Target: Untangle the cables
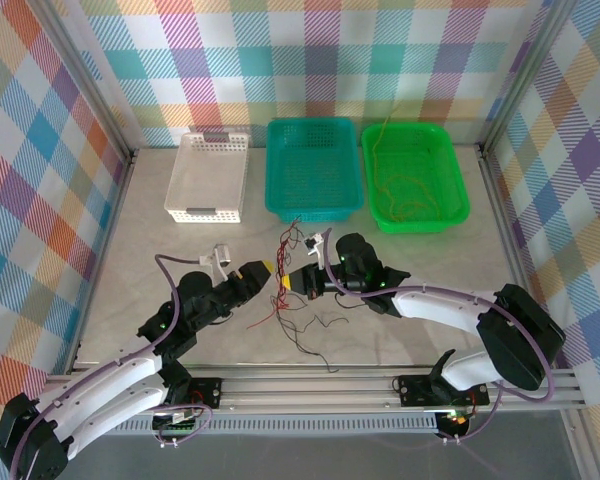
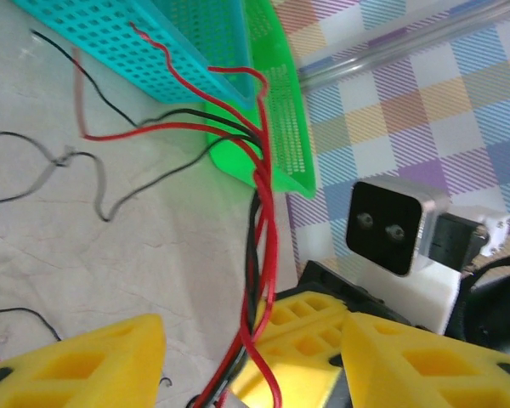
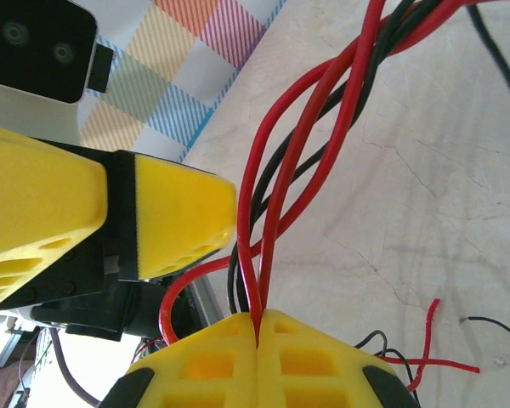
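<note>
Left gripper (image 1: pixel 263 271) sat well above the middle of the table (image 1: pixel 150 240), my fingers (image 2: pixel 93 357) apart with the bundle passing through the gap between them. The cables (image 3: pixel 348 102), red and black strands twisted together, ran just right of it, and loose ends lay spread on the near side. Right gripper (image 3: pixel 257 321) was just beside the left one, its fingers pressed together on red strands. More cables lay in the green basket (image 1: pixel 420 224), far right.
</note>
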